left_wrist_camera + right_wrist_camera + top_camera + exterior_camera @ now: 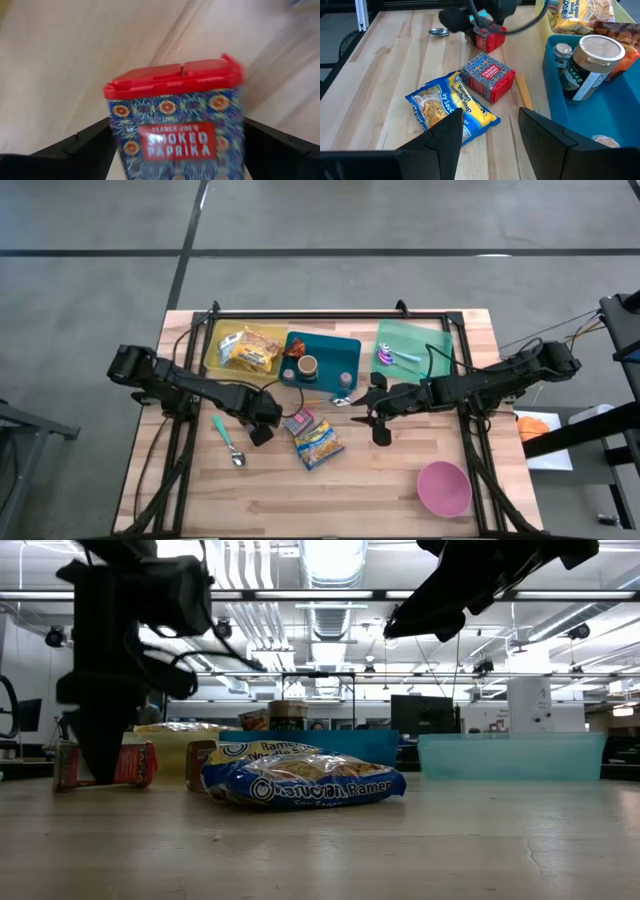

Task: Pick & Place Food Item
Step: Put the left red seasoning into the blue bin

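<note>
A smoked paprika tin [175, 135] with a red lid lies on the wooden table, left of centre. My left gripper [262, 426] points down over it, open, one finger on either side of the tin [487, 37]; I cannot tell whether they touch it. A second paprika tin [298, 421] lies beside a blue and yellow ramen packet [318, 444] at the table's middle. My right gripper [490, 135] hangs open above the table, right of the packet, with nothing between its fingers.
Along the far edge stand a yellow bin [215, 352] with noodle packets, a blue bin [335, 350] with a jar and a green bin [425, 340] with utensils. A teal spoon [228, 442] lies near left. A pink bowl [443, 487] sits near right.
</note>
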Motion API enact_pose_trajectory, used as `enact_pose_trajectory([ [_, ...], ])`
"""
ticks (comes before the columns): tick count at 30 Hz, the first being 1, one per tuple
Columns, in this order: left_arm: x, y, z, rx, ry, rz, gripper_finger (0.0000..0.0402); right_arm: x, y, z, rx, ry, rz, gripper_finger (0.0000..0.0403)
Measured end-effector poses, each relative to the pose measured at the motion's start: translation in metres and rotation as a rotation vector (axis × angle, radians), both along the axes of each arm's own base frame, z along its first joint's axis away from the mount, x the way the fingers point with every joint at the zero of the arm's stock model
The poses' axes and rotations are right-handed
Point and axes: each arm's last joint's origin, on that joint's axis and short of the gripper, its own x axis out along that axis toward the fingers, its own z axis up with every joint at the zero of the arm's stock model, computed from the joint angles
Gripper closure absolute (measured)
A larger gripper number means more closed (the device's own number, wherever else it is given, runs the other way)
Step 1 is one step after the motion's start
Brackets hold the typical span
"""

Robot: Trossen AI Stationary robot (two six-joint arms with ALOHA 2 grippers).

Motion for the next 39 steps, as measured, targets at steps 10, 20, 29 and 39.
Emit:
enact_pose_trajectory([
  [10, -0.008, 0.000, -0.015, -0.091, -0.042, 0.026, 0.0056, 0.000, 0.001, 0.001, -0.002, -0.012, 0.001, 0.0213],
  [20, -0.005, -0.003, -0.002, -0.203, -0.126, 0.036, 0.0108, 0.000, 0.001, 0.001, -0.002, -0.012, 0.001, 0.0213],
  [29, 0.009, -0.010, 0.025, -0.397, -0.332, -0.057, 0.0108, 0.001, 0.002, 0.003, -0.220, -0.035, 0.165, 0.0213],
  [39, 0.038, -0.012, 0.071, -0.562, -0.796, -0.299, 0.0108, 0.015, 0.014, 0.017, -0.362, -0.309, 0.409, 0.0213],
])
